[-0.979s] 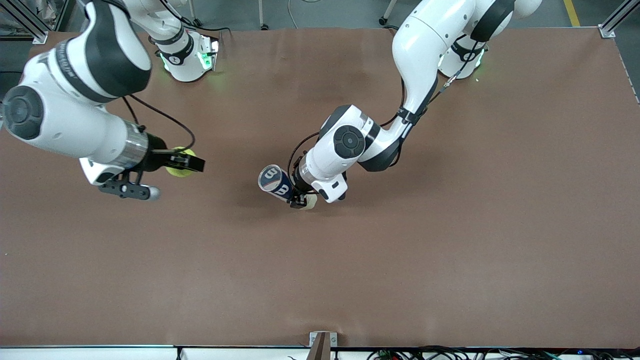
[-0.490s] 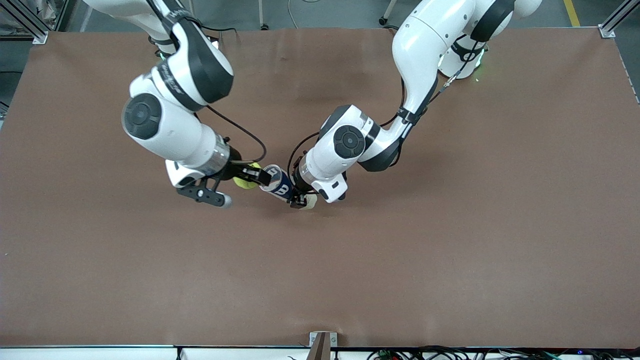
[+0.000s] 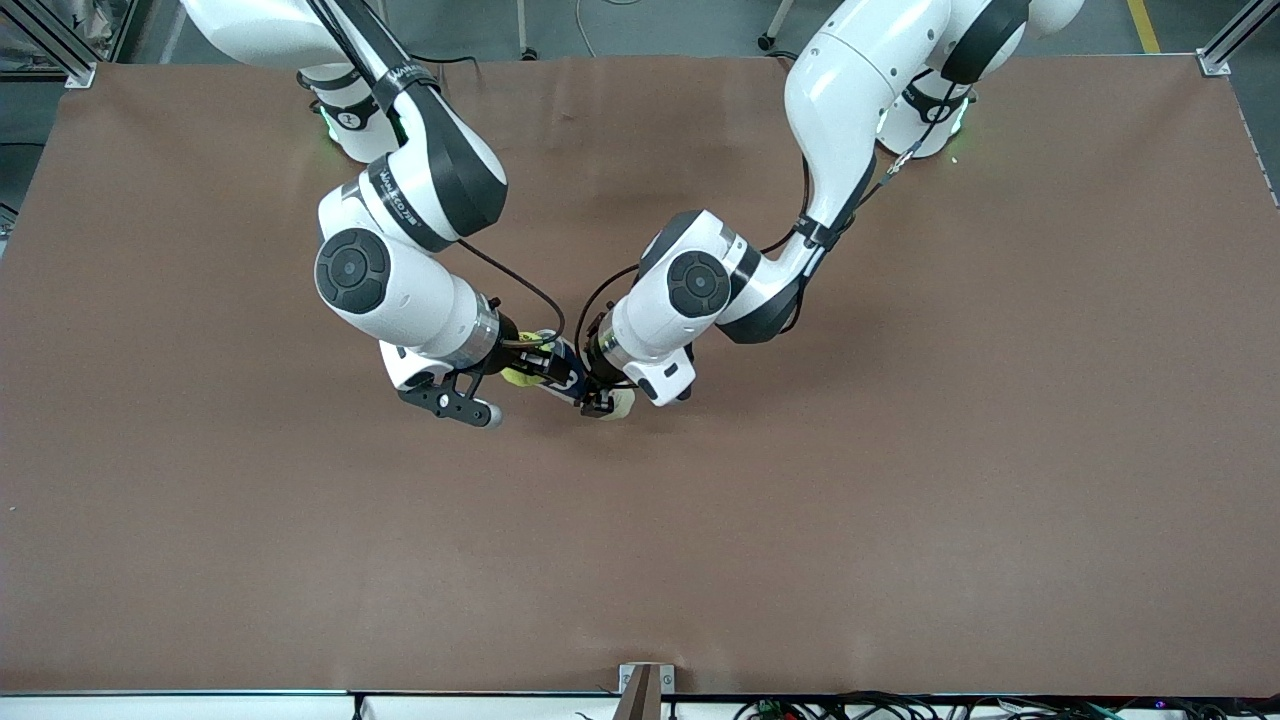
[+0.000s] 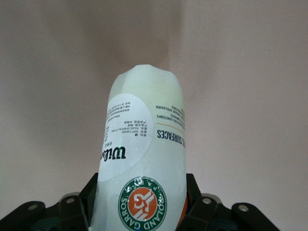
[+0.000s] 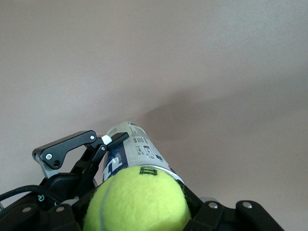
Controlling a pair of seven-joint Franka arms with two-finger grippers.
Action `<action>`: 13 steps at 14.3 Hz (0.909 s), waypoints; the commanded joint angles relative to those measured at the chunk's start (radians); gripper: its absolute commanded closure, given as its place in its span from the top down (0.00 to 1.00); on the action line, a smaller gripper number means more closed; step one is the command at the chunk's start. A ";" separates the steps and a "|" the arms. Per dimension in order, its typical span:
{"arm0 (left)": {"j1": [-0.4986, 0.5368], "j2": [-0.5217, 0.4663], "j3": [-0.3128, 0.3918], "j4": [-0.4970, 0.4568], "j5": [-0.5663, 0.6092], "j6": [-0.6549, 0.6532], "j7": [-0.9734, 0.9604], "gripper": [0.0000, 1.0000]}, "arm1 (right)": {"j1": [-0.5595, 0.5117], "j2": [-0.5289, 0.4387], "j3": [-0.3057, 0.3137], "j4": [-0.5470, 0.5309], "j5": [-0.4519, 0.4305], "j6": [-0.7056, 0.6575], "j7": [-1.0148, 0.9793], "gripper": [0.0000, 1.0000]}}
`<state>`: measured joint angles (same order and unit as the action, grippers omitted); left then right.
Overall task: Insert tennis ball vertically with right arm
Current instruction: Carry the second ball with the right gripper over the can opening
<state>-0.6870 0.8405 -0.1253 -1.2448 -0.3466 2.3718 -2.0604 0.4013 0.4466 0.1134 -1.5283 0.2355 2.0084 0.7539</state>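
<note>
Pinching tennis ball (image 5: 137, 199), right tool (image 3: 530, 366) at can (image 4: 142, 173) mouth; left tool (image 3: 597, 399) clamps can.

Fuzzy yellow felt on the tennis ball (image 5: 135, 200), matt and napped, with a pale seam. The can (image 4: 143, 168) reads as smooth translucent plastic under a glossy printed label. The gripper fingers (image 5: 67, 148) look like matt black plastic with shiny metal screws. The table (image 3: 900, 500) wears a dull brown, faintly creased covering.
</note>
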 commanded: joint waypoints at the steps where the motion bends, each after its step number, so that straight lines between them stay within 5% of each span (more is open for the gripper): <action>1: 0.001 -0.017 0.001 0.001 -0.023 -0.016 0.017 0.72 | 0.017 0.011 -0.009 0.004 0.008 0.001 0.016 0.31; 3: 0.003 -0.017 0.001 0.001 -0.023 -0.016 0.017 0.72 | 0.017 0.012 -0.009 0.004 0.008 0.012 0.016 0.32; 7: 0.003 -0.017 0.001 0.001 -0.023 -0.016 0.019 0.72 | 0.017 0.011 -0.009 0.004 0.008 0.010 0.016 0.88; 13: 0.003 -0.017 0.001 0.001 -0.023 -0.016 0.020 0.72 | 0.017 0.011 -0.008 0.007 0.008 0.006 0.016 1.00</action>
<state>-0.6827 0.8404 -0.1250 -1.2453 -0.3466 2.3678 -2.0603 0.4051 0.4509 0.1129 -1.5286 0.2355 2.0119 0.7557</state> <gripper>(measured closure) 0.278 0.000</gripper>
